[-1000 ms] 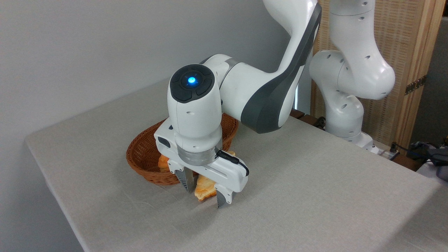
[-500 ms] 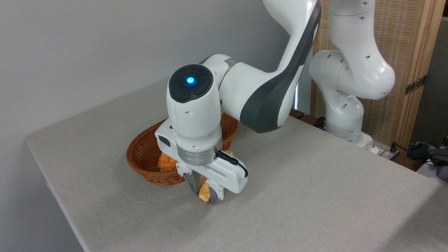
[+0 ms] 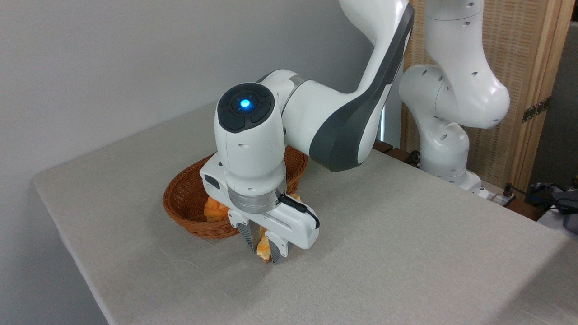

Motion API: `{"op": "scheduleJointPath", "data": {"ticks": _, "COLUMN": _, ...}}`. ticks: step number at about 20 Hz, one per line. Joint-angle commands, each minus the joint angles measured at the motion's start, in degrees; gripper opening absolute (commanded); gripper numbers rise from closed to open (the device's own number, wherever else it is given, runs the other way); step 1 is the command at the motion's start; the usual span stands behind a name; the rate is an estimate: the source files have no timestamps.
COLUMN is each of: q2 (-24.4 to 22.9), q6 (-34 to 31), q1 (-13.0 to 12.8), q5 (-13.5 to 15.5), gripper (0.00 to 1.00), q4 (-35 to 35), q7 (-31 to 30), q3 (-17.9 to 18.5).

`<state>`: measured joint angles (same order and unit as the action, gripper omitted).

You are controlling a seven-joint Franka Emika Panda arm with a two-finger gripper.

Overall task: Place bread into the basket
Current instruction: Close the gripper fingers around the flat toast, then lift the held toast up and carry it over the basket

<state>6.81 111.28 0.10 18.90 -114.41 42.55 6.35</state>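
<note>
My gripper (image 3: 263, 253) points down just in front of the basket (image 3: 189, 198), an oval brown wicker one with low sides. Its two ribbed fingers (image 3: 246, 238) are shut on the near end of the bread (image 3: 262, 251), a pale golden loaf squeezed between them at table level. Most of the loaf is hidden behind the gripper body; a small bit of its far end shows at the wrist's right edge. Whether the bread still touches the cloth I cannot tell. A small orange bun (image 3: 215, 211) lies inside the basket.
The table (image 3: 406, 253) is covered with a grey cloth; its left edge and corner lie close to the basket. The arm's white base (image 3: 445, 149) stands at the back right, in front of a wooden screen. Dark cables lie at the far right.
One second ago the fingers stood open on either side of the bread's near end. They have since closed on it, and the wrist stayed in place. Nothing moved in the last half second.
</note>
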Motion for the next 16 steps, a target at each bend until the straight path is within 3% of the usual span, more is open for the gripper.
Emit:
{"op": "scheduleJointPath", "data": {"ticks": 1, "q2": -0.57, "q6": -1.07, "q1": -0.1, "q5": -0.53, "gripper": 0.13, "q4": -0.2, "q7": 1.04, "q3": 0.16}}
{"op": "scheduleJointPath", "data": {"ticks": 10, "q2": -2.49, "q6": -3.6, "q1": -0.1, "q5": -0.96, "gripper": 0.15, "q4": 0.32, "q7": 3.06, "q3": 1.12}}
{"op": "scheduleJointPath", "data": {"ticks": 13, "q2": -6.01, "q6": -5.72, "q1": -0.19, "q5": -6.22, "gripper": 0.21, "q4": 1.55, "q7": 3.06, "q3": 1.04}}
{"op": "scheduleJointPath", "data": {"ticks": 16, "q2": -8.38, "q6": -9.31, "q1": -0.19, "q5": -6.77, "gripper": 0.2, "q4": 6.46, "q7": 3.41, "q3": 1.48}}
